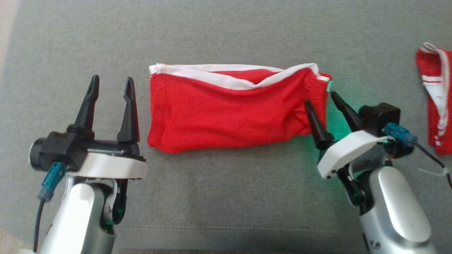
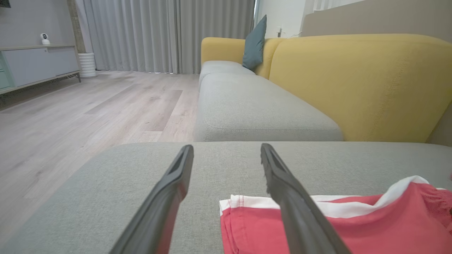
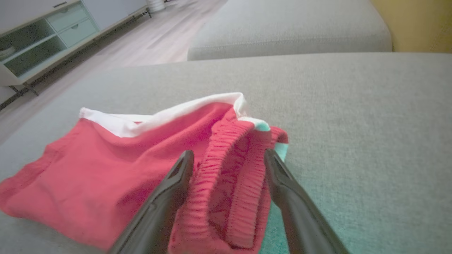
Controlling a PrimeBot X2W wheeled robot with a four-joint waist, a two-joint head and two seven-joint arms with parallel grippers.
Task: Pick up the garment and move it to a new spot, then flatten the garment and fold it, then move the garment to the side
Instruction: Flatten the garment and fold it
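Both sets of fingers stand spread and grasp nothing. I see the garment [image 1: 226, 109], red with white trim, lying folded in a strip on the grey cushion [image 1: 226, 197], my left fingers [image 1: 128, 113] just beside its left end. My right fingers [image 1: 315, 121] sit at its right end, either side of the bunched waistband [image 3: 229, 176], and a second red piece [image 1: 436, 106] lies well apart to the right.
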